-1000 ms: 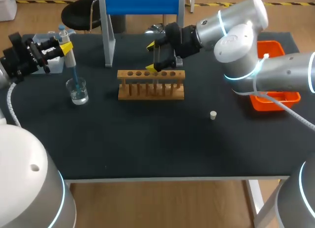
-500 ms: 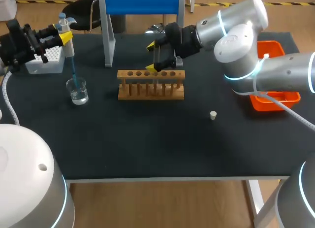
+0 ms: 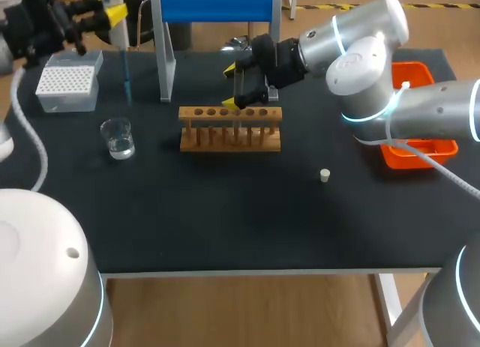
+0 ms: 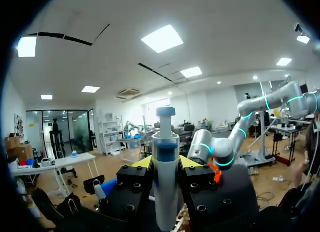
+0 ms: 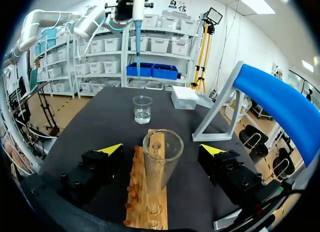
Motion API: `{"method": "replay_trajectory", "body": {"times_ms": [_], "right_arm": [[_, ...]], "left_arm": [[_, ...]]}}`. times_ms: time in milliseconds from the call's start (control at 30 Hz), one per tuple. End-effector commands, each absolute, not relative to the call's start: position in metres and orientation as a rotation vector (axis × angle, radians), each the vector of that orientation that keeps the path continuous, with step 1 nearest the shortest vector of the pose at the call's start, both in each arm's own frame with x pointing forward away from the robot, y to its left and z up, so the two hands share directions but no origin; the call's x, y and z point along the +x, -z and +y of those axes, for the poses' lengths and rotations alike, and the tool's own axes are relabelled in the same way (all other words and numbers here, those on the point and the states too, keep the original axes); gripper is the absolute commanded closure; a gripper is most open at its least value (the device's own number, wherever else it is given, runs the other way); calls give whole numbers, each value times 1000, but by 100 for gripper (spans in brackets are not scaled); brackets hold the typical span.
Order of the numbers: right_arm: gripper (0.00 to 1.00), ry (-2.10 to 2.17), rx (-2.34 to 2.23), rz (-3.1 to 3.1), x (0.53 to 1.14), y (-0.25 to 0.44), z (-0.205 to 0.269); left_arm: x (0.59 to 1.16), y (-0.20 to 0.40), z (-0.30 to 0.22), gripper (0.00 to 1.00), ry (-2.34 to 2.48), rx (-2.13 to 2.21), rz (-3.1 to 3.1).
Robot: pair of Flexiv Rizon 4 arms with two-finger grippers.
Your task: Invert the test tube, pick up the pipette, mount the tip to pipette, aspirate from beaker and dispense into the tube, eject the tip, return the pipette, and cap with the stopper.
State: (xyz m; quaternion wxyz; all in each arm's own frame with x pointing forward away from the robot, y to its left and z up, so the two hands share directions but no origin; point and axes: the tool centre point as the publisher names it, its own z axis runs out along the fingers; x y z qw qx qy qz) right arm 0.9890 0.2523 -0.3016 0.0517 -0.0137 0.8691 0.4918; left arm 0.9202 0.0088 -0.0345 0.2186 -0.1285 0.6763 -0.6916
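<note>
The black desk [image 3: 225, 212] carried everything. My right arm [image 3: 360, 55] came in from the right and reached across to the far middle. My left arm [image 3: 34, 25] was at the far left corner.

A stand with a blue roll across its top [image 3: 216, 5] stood at the far middle edge. An orange bin [image 3: 424, 154] sat at the right edge, partly hidden by the right arm. A wooden rack [image 3: 230, 130] with a row of holes stood near the middle, just in front of the stand. A white box of tips [image 3: 69, 81] lay at the far left, and a glass beaker [image 3: 118, 139] with a little clear liquid stood nearer than the box, left of the rack and well apart from it.

The left claw [image 3: 105, 16] was clenched on the pipette [image 3: 120, 32], one finger on each side of its body. The pipette hung upright, high above the far left of the desk. Its blue tip [image 3: 126, 73] pointed down between the box and the stand's leg, clear of the beaker.

The right claw [image 3: 231, 86] was released, its fingers spread wide over the rack. The test tube [image 5: 162, 159] stood upright in a rack hole between them, mouth up. There was a gap on either side, so neither finger touched it.

The small pale stopper [image 3: 325, 175] lay alone on the desk, right of the rack.
</note>
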Motion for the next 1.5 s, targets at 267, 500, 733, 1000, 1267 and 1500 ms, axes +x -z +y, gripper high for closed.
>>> {"method": "replay_trajectory", "body": {"times_ms": [267,500,733,1000,1267,1500], "right_arm": [[0,-1492,-43,2649,989,300,252],[0,-1492,-43,2649,989,300,252],[0,-1492,-43,2649,989,300,252],[0,-1492,-43,2649,989,300,252],[0,-1492,-43,2649,989,300,252],[0,-1492,-43,2649,989,300,252]], "left_arm": [[930,-8,-44,100,1945,-344,1936],[930,-8,-44,100,1945,-344,1936],[930,-8,-44,100,1945,-344,1936],[940,-22,-68,100,1991,-264,1932],[952,-44,-120,100,2068,-129,1978],[963,-45,-151,100,2144,-94,2003]]}}
